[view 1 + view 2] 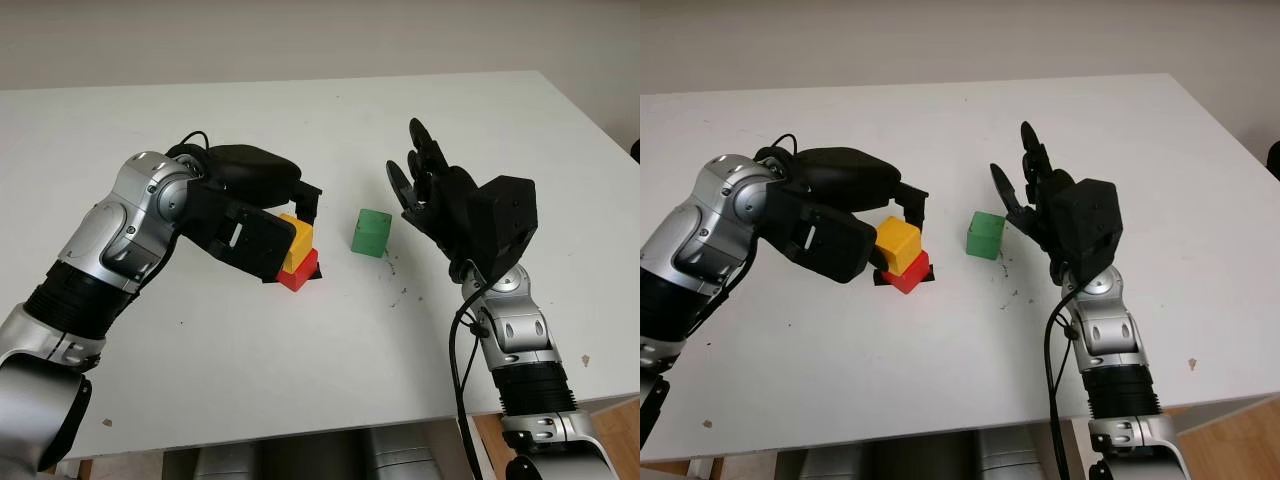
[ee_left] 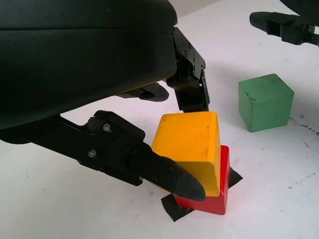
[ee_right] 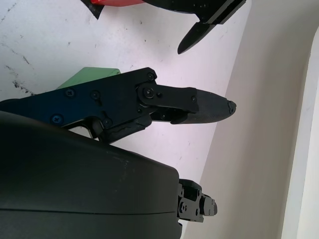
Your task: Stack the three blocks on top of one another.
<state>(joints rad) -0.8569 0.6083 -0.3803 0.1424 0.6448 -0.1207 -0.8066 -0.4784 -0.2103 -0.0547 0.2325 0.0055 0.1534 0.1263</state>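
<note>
A wide white table [image 1: 300,380] takes up most of the scene, with a pale wall behind it. Both silver and black arms are seen coming in from the near edge.

The left hand [image 1: 285,215] is placed over the middle of the table, its black fingers [image 2: 169,174] closed around a yellow cube-shaped block [image 2: 192,147]. One finger is pressed against the block's near lower side and another is set against its far side. The yellow block is seated on top of a red cube-shaped block [image 2: 222,186], shifted a little so that one red edge is left exposed. The red block is stood on a small patch of black tape [image 2: 174,209] stuck to the table.

The right hand [image 1: 425,185] is held raised above the table to the right, released and holding nothing, fingers pointed away from the robot.

A green cube-shaped block [image 1: 371,232] is stood alone on the table surface, between the stacked pair and the right hand, apart from both. Small dark specks [image 1: 398,290] are scattered on the table near it.
</note>
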